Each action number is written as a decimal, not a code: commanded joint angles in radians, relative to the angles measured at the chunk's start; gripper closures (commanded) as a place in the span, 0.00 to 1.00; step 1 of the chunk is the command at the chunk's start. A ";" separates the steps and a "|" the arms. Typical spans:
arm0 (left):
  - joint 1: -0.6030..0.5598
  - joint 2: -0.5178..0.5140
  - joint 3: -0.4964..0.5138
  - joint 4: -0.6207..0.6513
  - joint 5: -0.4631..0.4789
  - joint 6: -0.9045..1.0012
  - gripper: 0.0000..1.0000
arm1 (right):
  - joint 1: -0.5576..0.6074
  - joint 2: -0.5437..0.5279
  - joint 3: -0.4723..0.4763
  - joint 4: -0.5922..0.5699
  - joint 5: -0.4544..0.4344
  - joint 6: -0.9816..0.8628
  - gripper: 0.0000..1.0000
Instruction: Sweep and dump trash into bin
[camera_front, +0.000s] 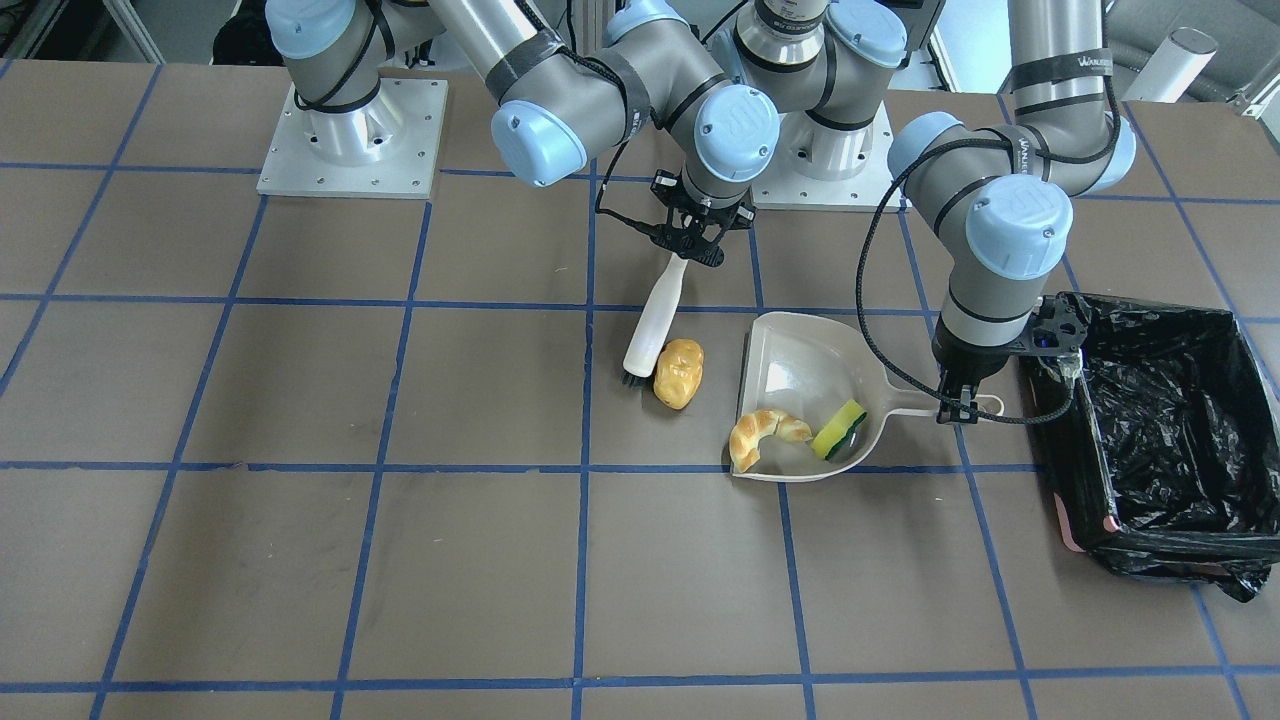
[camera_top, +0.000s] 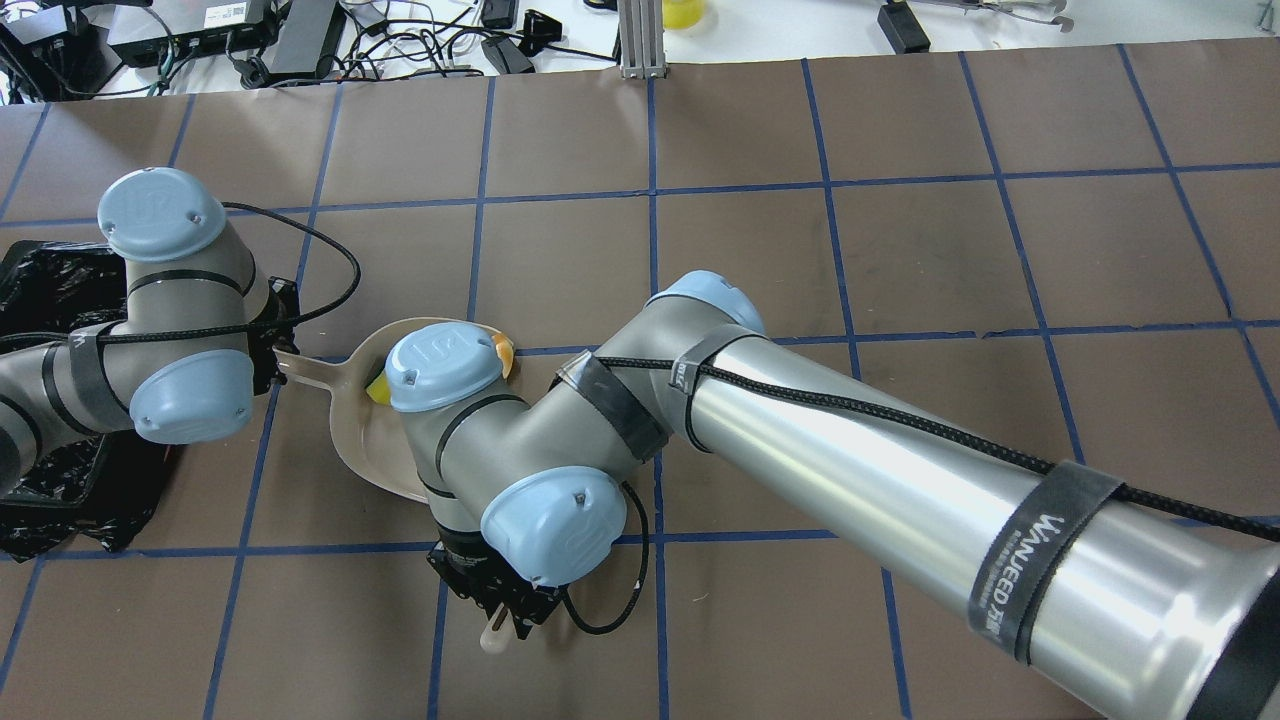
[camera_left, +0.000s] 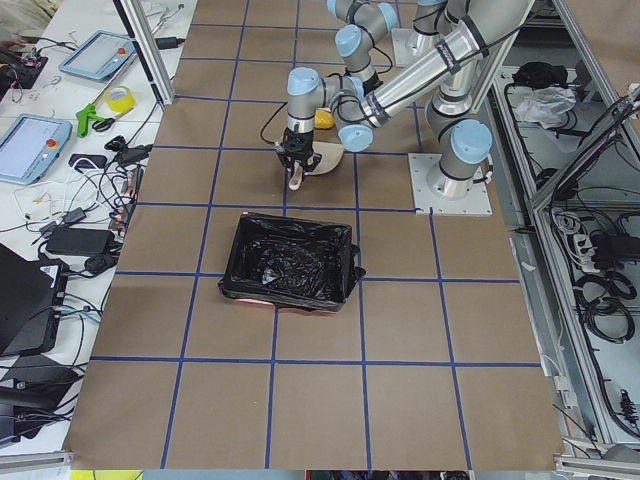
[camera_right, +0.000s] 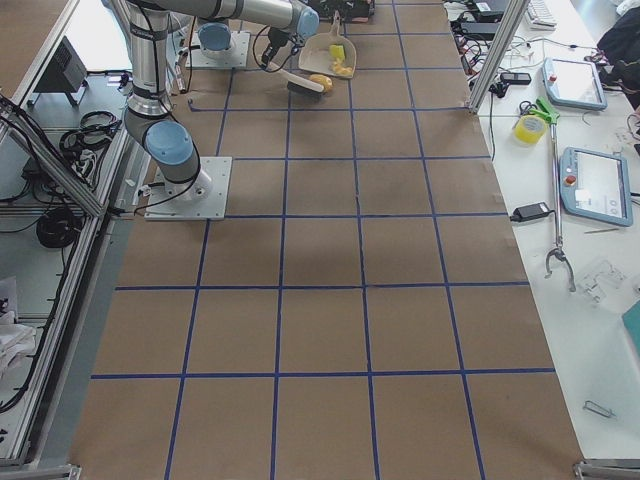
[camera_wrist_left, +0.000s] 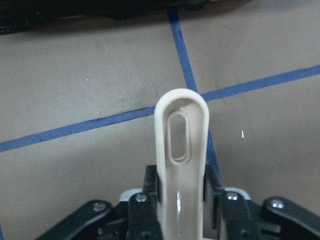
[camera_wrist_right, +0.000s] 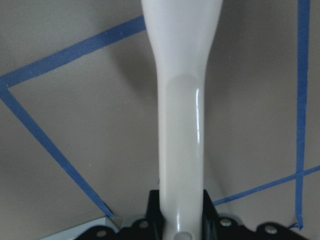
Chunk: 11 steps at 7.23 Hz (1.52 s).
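The golden bread piece lies on the table, touching the dark bristles of the beige brush. My right gripper is shut on the brush handle. The croissant and the yellow-green sponge lie inside the beige dustpan, the croissant near its open edge. My left gripper is shut on the dustpan handle. The pan rests on the table. The black-lined bin stands just beyond the handle, on my left. In the overhead view my right arm hides the bread.
The bin's pink corner faces the table's front. My two arm bases stand at the back edge. The brown table with blue tape lines stretches bare in front of the dustpan and to my right.
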 joint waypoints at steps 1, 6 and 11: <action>0.001 -0.003 0.001 0.002 0.000 0.001 1.00 | 0.000 0.020 -0.006 -0.042 0.001 -0.010 0.93; 0.001 -0.003 0.005 0.002 0.000 0.000 1.00 | 0.054 0.198 -0.248 -0.067 0.015 -0.019 0.93; 0.001 -0.003 0.012 0.002 0.000 0.001 1.00 | 0.075 0.258 -0.362 -0.002 -0.002 -0.002 0.92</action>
